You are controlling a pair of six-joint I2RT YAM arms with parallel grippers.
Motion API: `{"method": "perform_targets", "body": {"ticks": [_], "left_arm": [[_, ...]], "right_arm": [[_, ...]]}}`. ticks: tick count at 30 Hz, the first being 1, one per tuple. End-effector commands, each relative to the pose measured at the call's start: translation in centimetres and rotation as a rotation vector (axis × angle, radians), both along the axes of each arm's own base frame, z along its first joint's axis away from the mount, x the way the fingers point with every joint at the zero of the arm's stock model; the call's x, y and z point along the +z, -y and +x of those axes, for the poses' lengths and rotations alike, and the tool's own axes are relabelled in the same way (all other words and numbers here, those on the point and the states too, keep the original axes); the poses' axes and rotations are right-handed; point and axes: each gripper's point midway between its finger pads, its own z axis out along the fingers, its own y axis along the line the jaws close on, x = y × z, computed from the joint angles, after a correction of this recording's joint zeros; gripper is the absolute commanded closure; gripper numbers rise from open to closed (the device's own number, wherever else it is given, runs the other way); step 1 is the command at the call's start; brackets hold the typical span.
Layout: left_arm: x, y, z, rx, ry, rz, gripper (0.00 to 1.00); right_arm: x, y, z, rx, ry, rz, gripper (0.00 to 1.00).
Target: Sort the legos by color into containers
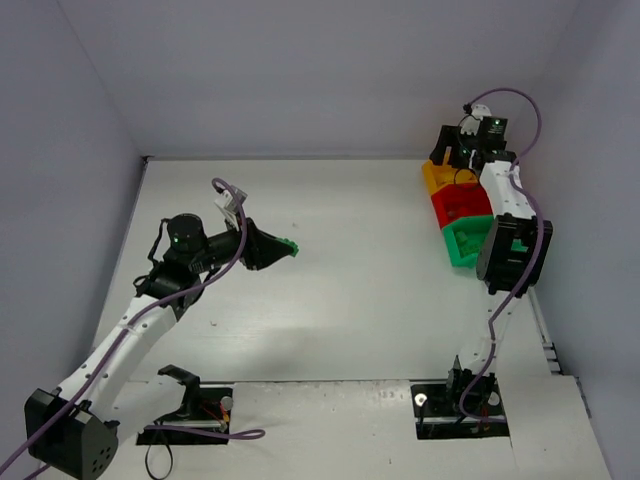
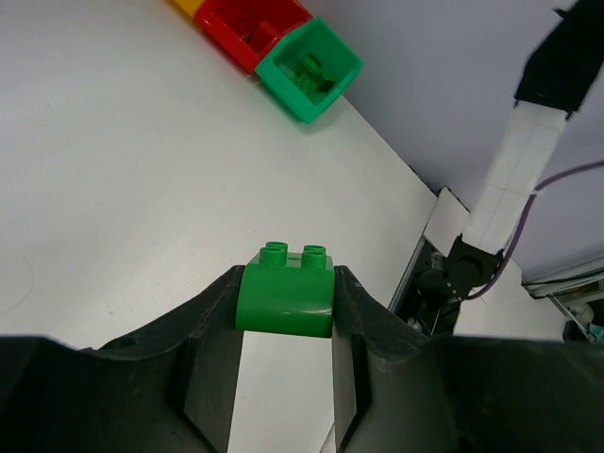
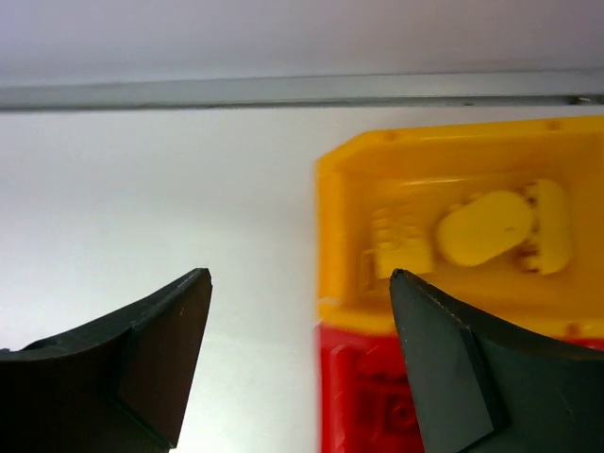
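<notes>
From above and behind the arms, the left tool is seen raised over the middle-left of the surface, clamped on a green brick. Three containers are lined up touching at the far right: a yellow bin, a red bin and a green bin. The right tool is held over the yellow one, with the right arm stretched above the whole row.

At the left wrist, the green brick is shown pinched between the fingertips, studs pointing ahead, gripped by its flat sides close to the tips. The green bin lies well apart, ahead, with green bricks already in it.

At the right wrist, the jaws are seen standing apart with nothing between them. The yellow bin is below and to the right, with yellow bricks resting inside; the red bin touches its near wall.

Several failures can be judged likely. The brick could be lost on the long carry, since it is held only at the tips. The two arms could be brought into contact if the row is approached while the right arm hangs over it. A release made slightly off could put the brick in the adjoining red bin.
</notes>
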Motion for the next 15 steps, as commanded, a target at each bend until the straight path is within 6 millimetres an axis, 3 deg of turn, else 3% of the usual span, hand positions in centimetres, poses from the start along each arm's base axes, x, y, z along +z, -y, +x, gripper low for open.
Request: {"method": "perform_targets", "body": {"ticks": [1,2,3,4,5,6,7,8,9,10,11,15], "left_arm": [[4.6,0.0,1.8,0.056,0.092,-0.057,0.86],[4.8,0.1,2.1,0.060,0.090,-0.065,0.86],[5.5,0.2,2.2,0.060,0.081,-0.086,0.86],[5.7,0.5,2.6,0.059,0.075,-0.095,0.86],[5.9,0.5,2.9,0.066,0.065,-0.105,0.86],[6.5,0.6,3.1,0.069,0.050,-0.124,0.86],[6.5,0.8,3.5,0.074,0.029,-0.130,0.86],[6.6,0.9,3.8,0.082,0.012,-0.137,0.86],[6.9,0.9,3.8,0.084,-0.011,-0.149,0.86],[7.3,1.1,3.9,0.083,-0.016,-0.159,0.86],[7.9,1.1,4.0,0.092,-0.044,-0.183,0.86],[8.5,1.0,4.1,0.113,-0.099,-0.205,0.86]], "right_arm": [[12.8,-8.5,-4.5,0.303,0.284,0.015,0.27],[13.5,-10.4,-5.8,0.353,0.303,0.027,0.27],[16.0,-14.1,-8.6,0.451,0.362,0.019,0.27],[16.5,-16.4,-10.3,0.524,0.389,0.028,0.27],[14.6,-18.1,-12.1,0.566,0.357,0.040,0.27],[16.7,-19.8,-14.4,0.608,0.407,0.043,0.27],[17.2,-23.0,-16.5,0.684,0.434,0.056,0.27],[16.3,-24.4,-18.3,0.723,0.421,0.064,0.27],[18.0,-25.4,-20.5,0.759,0.467,0.066,0.27],[18.3,-27.8,-22.6,0.828,0.482,0.081,0.27],[19.3,-29.4,-25.9,0.899,0.520,0.102,0.27],[20.3,-32.1,-30.0,1.010,0.546,0.142,0.26]]}}
